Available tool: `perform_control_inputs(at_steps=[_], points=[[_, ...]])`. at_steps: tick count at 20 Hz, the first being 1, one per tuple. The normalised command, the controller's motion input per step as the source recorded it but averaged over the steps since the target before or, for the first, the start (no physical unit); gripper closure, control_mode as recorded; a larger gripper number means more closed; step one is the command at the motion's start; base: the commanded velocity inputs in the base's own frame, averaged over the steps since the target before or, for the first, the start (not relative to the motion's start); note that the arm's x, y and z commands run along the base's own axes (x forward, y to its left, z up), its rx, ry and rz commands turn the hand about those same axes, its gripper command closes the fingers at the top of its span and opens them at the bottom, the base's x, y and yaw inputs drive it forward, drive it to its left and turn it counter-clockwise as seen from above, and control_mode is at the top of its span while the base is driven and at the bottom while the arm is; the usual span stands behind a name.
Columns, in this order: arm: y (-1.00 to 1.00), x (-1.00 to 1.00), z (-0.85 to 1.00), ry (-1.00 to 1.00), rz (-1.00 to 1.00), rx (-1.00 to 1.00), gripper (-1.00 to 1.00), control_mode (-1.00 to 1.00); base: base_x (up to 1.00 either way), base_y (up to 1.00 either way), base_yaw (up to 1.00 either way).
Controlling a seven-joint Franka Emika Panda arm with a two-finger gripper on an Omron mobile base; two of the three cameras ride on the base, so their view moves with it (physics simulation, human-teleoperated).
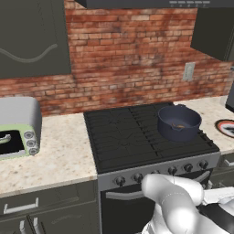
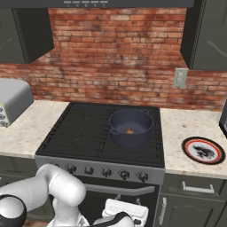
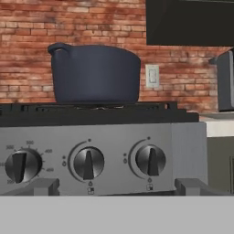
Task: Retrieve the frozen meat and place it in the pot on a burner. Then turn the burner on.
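We see the stove [image 3: 91, 119] straight ahead of our claw [image 3: 117, 186], its front panel close before the fingertips. The pot [image 3: 95, 73] stands on a burner above and beyond the claw, slightly left. The meat [image 2: 129, 131] lies inside it. Three knobs [image 3: 89, 162] face us, just above the fingertips. The claw's jaws stand wide apart, gripping nothing.

The left base view looks forward and down at the stove [image 1: 151, 137] from its left; the right base view does so from its right. Both take in the pot [image 1: 179, 122], counter [image 2: 190, 128] and brick wall [image 2: 117, 57]. The hand view sits low and close before the knobs [image 3: 89, 163], facing level, pot above.
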Motion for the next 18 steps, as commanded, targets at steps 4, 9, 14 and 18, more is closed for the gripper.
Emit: perform_control_inputs(at_steps=[4,9,14,18], points=[[-0.15,0.0,0.0,0.0,0.04,0.0,-1.0,-1.0,0.0,0.0,0.0],[-0.3,0.0,0.0,0.06,0.0,0.0,-1.0,-1.0,0.0,0.0,0.0],[-0.15,0.0,0.0,0.04,0.0,0.0,-1.0,-1.0,0.0,0.0,0.0],[-0.04,0.09,0.0,0.01,0.0,0.0,-1.0,-1.0,0.0,0.0,0.0]])
